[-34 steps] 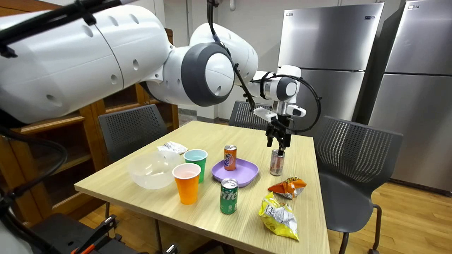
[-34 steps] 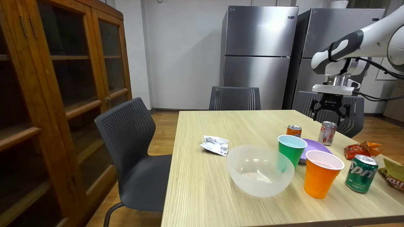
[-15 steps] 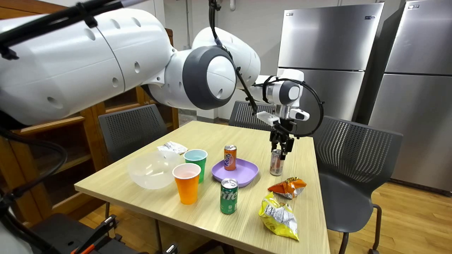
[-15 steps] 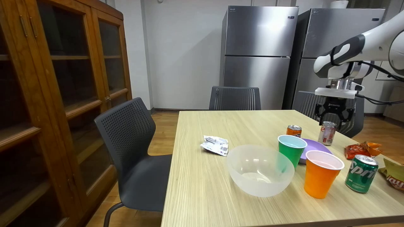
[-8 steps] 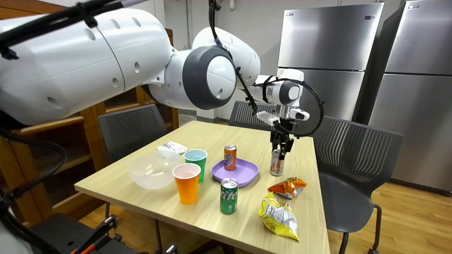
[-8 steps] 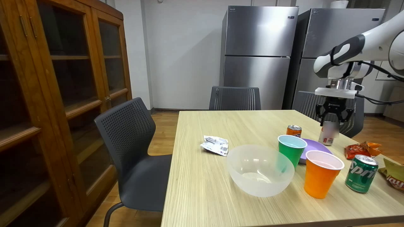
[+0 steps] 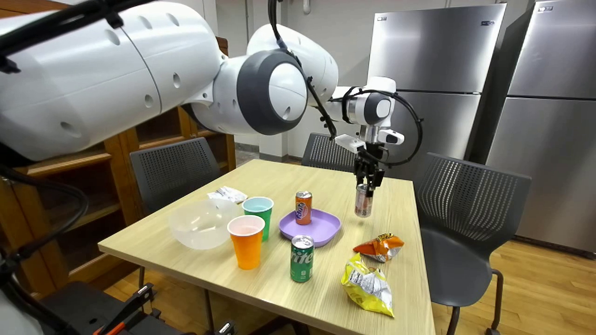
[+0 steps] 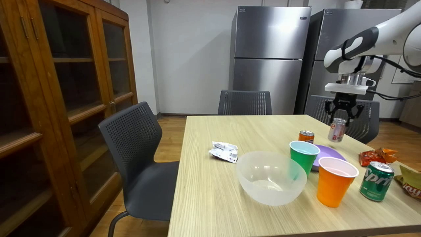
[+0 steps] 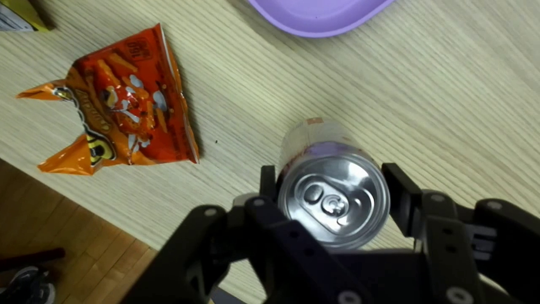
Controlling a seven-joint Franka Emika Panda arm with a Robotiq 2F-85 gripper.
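My gripper (image 7: 366, 187) is shut on a silver, reddish-marked can (image 7: 363, 205) and holds it nearly upright, a little above the table. In the wrist view the two fingers (image 9: 331, 183) sit on either side of the can's round metal top (image 9: 333, 204). The can also hangs from the gripper in an exterior view (image 8: 336, 131). A purple plate (image 7: 326, 228) bearing an orange Fanta can (image 7: 303, 208) stands beside it. An orange snack bag (image 9: 130, 105) lies near the held can. A yellow chip bag (image 7: 368, 284) and a green Sprite can (image 7: 301, 260) are closer to the robot's base.
On the table (image 7: 279, 177) stand an orange cup (image 7: 247, 246), a green cup (image 8: 304, 158) and a translucent bowl (image 8: 271, 181). A white packet (image 8: 224, 151) lies beyond the bowl. Dark chairs (image 7: 470, 209) surround the table. Refrigerators (image 7: 433, 56) and a wooden cabinet (image 8: 65, 98) stand behind.
My gripper first went down around the silver can, then shut on it. Now gripper and can have risen off the table. The other objects have not moved.
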